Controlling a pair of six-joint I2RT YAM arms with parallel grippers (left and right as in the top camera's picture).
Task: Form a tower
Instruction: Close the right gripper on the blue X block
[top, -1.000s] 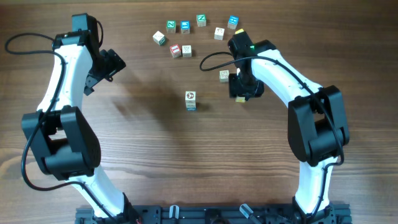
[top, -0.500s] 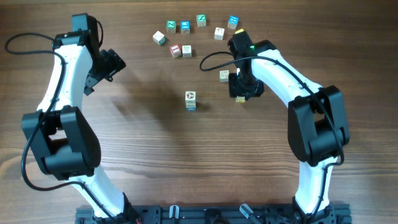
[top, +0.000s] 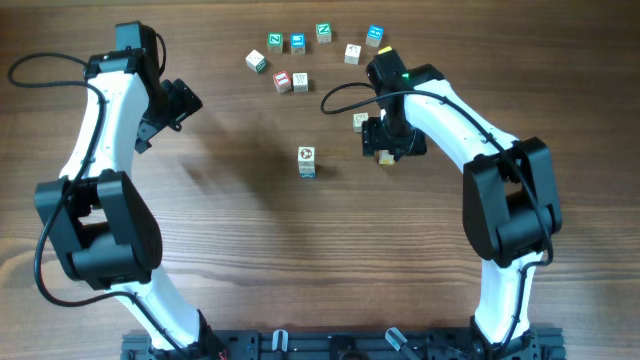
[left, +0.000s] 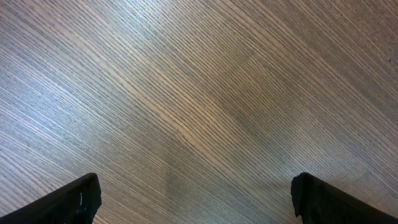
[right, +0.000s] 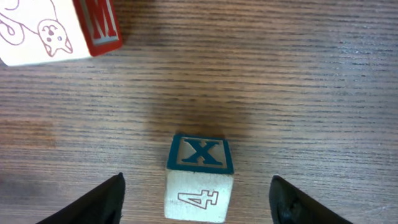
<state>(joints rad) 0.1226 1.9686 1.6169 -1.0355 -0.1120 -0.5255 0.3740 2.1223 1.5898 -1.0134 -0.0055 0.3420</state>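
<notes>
left gripper (left: 196, 200): jaws apart over table (left: 186, 93) | right gripper (right: 198, 200): jaws apart, straddling blue-X cube (right: 200, 155) at lower centre, not touching | tower (top: 306, 160): frame centre, upright

White arms (top: 100, 120), black joints (top: 100, 232)

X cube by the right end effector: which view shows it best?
Right wrist: the X cube sits centred and close, blue X and a 4 legible. Overhead barely shows it under the arm; left wrist shows only table.
</notes>
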